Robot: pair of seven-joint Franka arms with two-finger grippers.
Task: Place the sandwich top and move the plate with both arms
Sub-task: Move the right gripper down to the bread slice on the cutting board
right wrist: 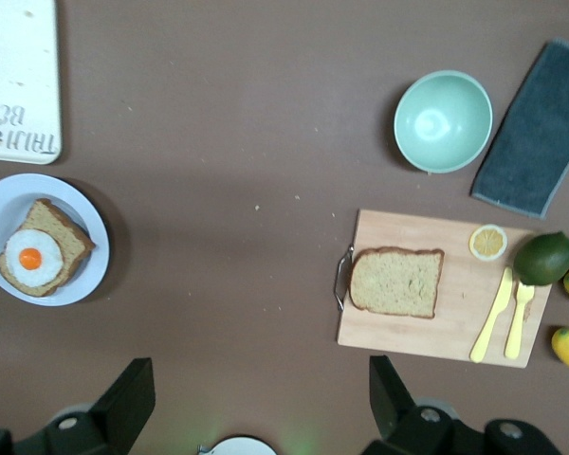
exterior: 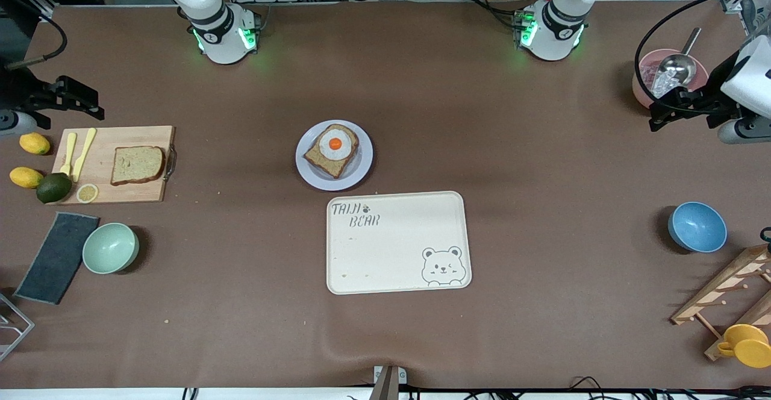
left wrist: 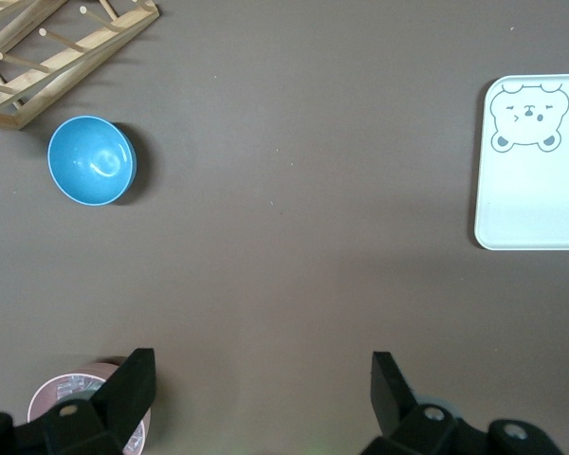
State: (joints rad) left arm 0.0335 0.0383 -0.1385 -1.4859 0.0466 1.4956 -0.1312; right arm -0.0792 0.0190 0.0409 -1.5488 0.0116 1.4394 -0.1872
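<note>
Both arms are high at the ends of the tabletop. The right gripper is hanging over the right arm's end, above the cutting board's upper corner, with its jaws spread wide and nothing between them. The left gripper is hovering over the left arm's end, beside the pink bowl with the metal scoop, jaws likewise standing wide and empty.

The sandwich top is lying flat on the cutting board, near the board's handle edge, the one facing the middle of the tabletop. Sharing the board are a yellow knife and fork and a lemon slice.

The plate is sitting at the middle of the tabletop, carrying the slice with the fried egg. The bear-print tray is lying just beside the plate, nearer the front camera, with a thin gap between them.

A green bowl is resting near the front camera's side of the board, and a blue bowl is standing toward the left arm's end.
</note>
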